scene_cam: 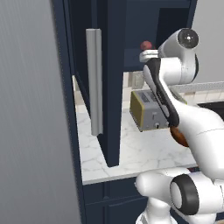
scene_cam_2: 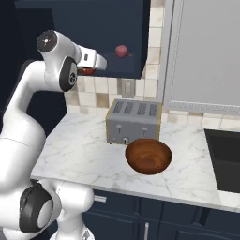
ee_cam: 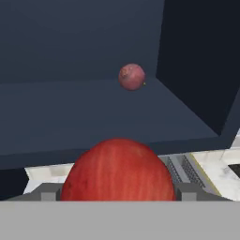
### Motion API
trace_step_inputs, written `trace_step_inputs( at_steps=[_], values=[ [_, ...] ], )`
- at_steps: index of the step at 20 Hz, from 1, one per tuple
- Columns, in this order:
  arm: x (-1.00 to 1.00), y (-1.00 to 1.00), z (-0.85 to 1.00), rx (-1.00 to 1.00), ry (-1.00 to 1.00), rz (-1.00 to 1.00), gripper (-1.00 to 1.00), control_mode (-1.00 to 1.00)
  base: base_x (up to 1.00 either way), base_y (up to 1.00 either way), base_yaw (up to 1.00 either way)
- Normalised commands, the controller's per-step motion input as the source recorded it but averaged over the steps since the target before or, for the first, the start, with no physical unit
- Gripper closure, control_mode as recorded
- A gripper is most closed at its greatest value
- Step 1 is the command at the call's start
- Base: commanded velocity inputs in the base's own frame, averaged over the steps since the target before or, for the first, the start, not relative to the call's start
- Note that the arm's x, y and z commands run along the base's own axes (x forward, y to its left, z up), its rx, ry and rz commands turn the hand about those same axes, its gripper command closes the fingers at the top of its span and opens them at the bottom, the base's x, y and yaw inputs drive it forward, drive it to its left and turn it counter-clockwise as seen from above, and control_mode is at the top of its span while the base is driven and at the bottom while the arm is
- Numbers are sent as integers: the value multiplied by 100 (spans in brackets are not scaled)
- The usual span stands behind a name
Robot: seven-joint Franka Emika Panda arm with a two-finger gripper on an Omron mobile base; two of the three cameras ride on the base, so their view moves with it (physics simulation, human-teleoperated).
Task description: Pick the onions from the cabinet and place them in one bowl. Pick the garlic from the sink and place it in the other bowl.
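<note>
The onions are split: the bright red onion (ee_cam: 118, 169) sits low and close in the hand view, bulging between the tips of the hand (ee_cam: 118, 190), which looks clenched on it, though the tips themselves are mostly hidden behind the ball. From the right base view a sliver of red shows under the hand (scene_cam_2: 89, 70), just at the front edge of the open cabinet (scene_cam_2: 93, 33). The duller pinkish-purple onion (ee_cam: 131, 76) rests farther back on the cabinet shelf (ee_cam: 70, 117), well apart from the hand.

The step in hand, as I judge it, is carrying the red onion out of the cabinet to the bowl. To do it well, draw the hand straight back until the ball is past the shelf lip and the cabinet door (scene_cam: 109, 78) on the left. Then swing right and down past the toaster (scene_cam_2: 133, 121), and lower over the middle of the wooden bowl (scene_cam_2: 148, 156) on the worktop (scene_cam_2: 75, 150) before letting go, since a round ball dropped from height could bounce out.

Counted: two onions, one wooden bowl, one toaster, one corner of the black sink (scene_cam_2: 225, 159) at far right. Part of its inside is out of frame, so the garlic cannot be counted.
</note>
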Motion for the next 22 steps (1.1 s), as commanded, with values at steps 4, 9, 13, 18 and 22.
trace_step_inputs(
  at_steps=[4, 9, 13, 18, 22],
  values=[
    [-100, -32, -27, 0, 5, -1, 100, -100, 0, 0, 0],
    [-100, -52, -41, -5, 3, -2, 100, -100, 0, 0, 0],
    [-75, -86, -40, -3, 3, 0, 100, -100, 0, 0, 0],
    [-60, -93, -38, 0, 4, 0, 100, -100, 0, 0, 0],
    [-42, -84, -44, 0, 4, 0, 100, -100, 0, 0, 0]
  ],
)
